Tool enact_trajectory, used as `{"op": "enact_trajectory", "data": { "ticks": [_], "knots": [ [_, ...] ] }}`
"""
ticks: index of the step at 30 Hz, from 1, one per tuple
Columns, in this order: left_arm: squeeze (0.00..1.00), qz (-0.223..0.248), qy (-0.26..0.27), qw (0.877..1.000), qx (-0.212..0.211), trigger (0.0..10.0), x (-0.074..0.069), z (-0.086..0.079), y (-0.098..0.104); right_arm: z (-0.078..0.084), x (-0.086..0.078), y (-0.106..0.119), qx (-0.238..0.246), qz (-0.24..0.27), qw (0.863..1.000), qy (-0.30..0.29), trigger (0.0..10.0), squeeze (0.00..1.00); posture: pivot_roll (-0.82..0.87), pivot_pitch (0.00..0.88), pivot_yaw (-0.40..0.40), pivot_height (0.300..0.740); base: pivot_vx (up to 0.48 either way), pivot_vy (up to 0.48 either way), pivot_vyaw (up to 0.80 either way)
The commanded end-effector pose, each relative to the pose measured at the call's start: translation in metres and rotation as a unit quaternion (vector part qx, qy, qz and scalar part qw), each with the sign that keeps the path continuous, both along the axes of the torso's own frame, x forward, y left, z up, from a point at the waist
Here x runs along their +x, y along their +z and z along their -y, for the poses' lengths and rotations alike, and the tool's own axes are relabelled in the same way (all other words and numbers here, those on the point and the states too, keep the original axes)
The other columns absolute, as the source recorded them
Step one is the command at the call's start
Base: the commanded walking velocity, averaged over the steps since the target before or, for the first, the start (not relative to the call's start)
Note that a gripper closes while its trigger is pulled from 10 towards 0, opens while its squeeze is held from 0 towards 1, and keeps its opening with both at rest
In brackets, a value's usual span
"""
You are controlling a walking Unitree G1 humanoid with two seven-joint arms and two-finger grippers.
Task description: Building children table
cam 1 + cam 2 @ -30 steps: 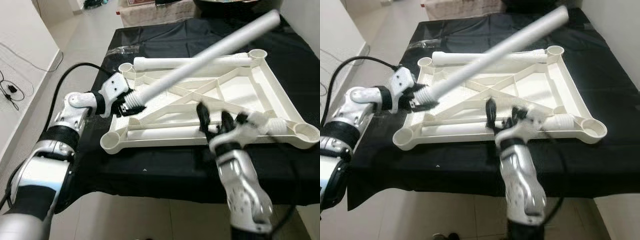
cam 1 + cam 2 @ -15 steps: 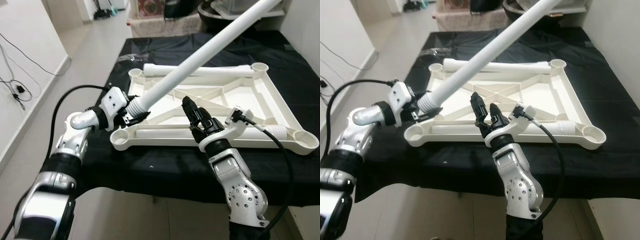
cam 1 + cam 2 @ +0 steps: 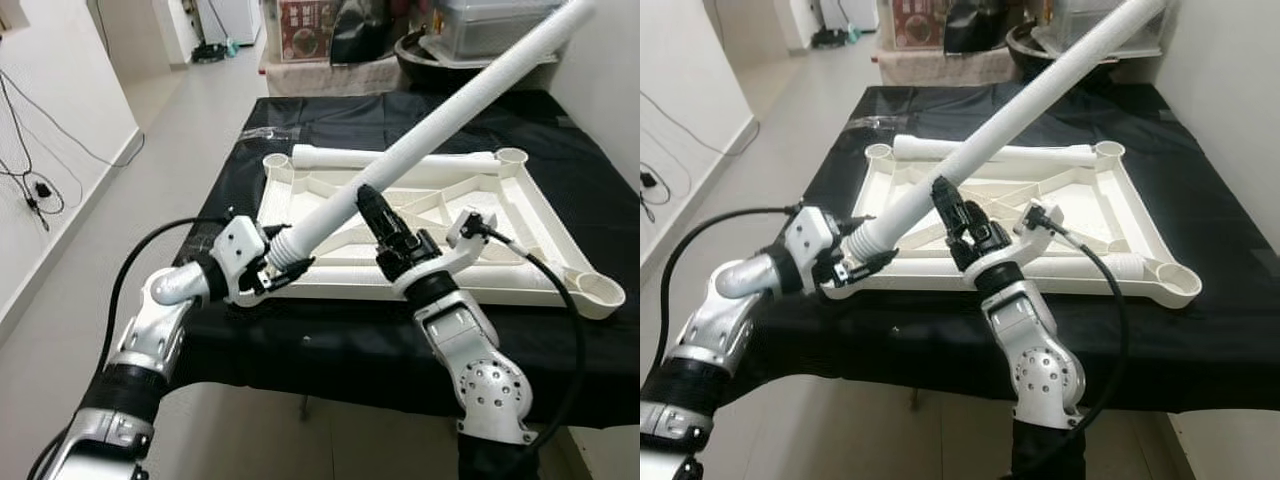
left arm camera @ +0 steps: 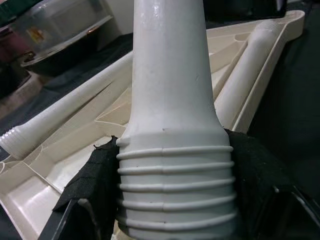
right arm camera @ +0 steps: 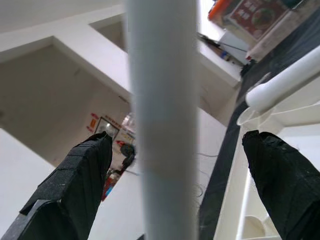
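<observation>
Left gripper (image 3: 268, 272) clamps the table leg (image 3: 440, 132) by its threaded end, above the overturned tabletop's (image 3: 540, 215) near-left corner. Right gripper (image 3: 372, 212) spreads wide around the shaft. Rigid, smooth, probably slippery: mid-shaft support helps.

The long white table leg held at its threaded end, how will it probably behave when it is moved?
The table leg looks rigid: it stays straight, gripped only at its threaded end by the left gripper. Held so far off-centre, it may swing or lever. It is round and smooth, so probably rolls if laid down.
</observation>
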State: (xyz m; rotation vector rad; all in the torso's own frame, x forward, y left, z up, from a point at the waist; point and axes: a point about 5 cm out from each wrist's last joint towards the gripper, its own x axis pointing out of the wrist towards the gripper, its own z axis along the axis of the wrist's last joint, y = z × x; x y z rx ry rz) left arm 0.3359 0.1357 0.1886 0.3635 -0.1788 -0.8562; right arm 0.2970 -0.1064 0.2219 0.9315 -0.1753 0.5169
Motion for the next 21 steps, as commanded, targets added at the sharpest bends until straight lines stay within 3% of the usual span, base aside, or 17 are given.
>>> {"op": "enact_trajectory", "data": {
  "ticks": [1,10,21],
  "knots": [
    [0.00,-0.008,-0.003,1.000,-0.011,10.0,-0.006,0.006,-0.005,-0.022,-0.001,0.019,0.014,0.041,0.998,0.047,10.0,0.00,0.04,0.028,0.026,0.740,0.000,0.000,0.00],
    [0.00,-0.025,-0.026,0.999,-0.011,10.0,-0.023,0.025,-0.012,-0.030,-0.004,0.014,0.004,0.037,0.997,0.074,10.0,0.00,0.03,0.015,0.028,0.740,0.000,0.000,0.00],
    [0.00,-0.040,-0.037,0.999,-0.004,10.0,-0.035,0.031,-0.017,-0.031,-0.004,0.004,-0.014,0.025,0.996,0.081,10.0,0.00,0.03,0.017,0.025,0.740,0.000,0.000,0.00]
  ]
}}
